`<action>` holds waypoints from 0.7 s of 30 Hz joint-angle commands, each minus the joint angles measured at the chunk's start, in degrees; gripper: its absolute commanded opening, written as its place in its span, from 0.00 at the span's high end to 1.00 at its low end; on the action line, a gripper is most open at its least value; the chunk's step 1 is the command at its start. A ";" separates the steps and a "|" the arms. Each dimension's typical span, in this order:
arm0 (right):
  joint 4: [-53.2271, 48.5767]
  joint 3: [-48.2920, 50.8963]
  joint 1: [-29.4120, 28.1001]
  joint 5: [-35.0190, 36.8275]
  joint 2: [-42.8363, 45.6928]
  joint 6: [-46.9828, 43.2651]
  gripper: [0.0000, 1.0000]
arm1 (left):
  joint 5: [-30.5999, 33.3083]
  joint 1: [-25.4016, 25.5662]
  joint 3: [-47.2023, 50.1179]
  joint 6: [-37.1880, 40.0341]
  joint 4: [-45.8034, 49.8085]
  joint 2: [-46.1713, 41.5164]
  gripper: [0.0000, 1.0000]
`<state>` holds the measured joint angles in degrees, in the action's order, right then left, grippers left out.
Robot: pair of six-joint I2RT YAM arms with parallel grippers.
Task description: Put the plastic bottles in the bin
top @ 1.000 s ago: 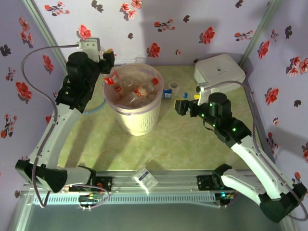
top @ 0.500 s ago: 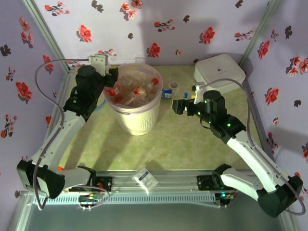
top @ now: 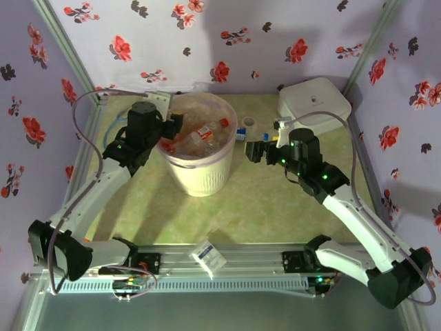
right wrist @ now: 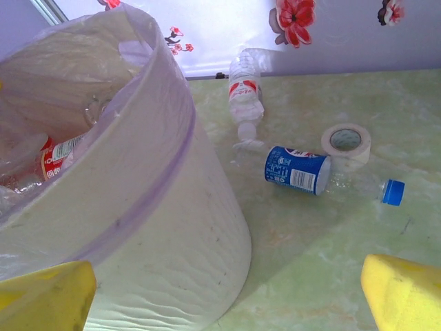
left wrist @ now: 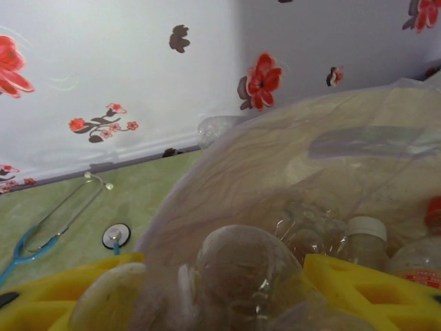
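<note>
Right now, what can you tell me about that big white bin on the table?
The bin is a round, tapered white basket with a rippled plastic-looking wall, standing upright on the green table left of centre. A translucent pinkish bag lines it and folds over the rim. Crushed clear bottles lie heaped inside. The left pincer holds another bottle at its left rim.

The bin (right wrist: 172, 241) is showing white ribbing under a translucent pinkish liner (right wrist: 162, 96). The table (right wrist: 310, 269) is showing mottled pale green. The walls (left wrist: 103, 62) are displaying red and dark flowers on lilac. The left gripper (left wrist: 234, 303) pads (left wrist: 372, 289) are showing yellow, its bottle (left wrist: 241, 262) clear.
</note>
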<state>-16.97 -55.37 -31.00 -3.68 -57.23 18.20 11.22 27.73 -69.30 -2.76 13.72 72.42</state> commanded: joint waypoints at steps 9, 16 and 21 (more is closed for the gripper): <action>0.03 0.32 0.48 0.34 1.29 0.68 0.01 | -7.50 0.58 -18.93 -0.74 10.19 -1.40 0.10; -0.31 0.64 0.57 0.72 0.67 0.74 0.01 | -7.96 0.67 -20.99 -3.11 12.61 -0.35 0.31; -3.87 0.02 2.39 8.08 -0.12 3.73 0.01 | -7.93 1.64 -15.58 -5.61 12.99 -0.13 0.41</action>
<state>-17.93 -55.29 -29.98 -1.28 -56.90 19.29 4.23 28.60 -87.39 -6.11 24.03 71.31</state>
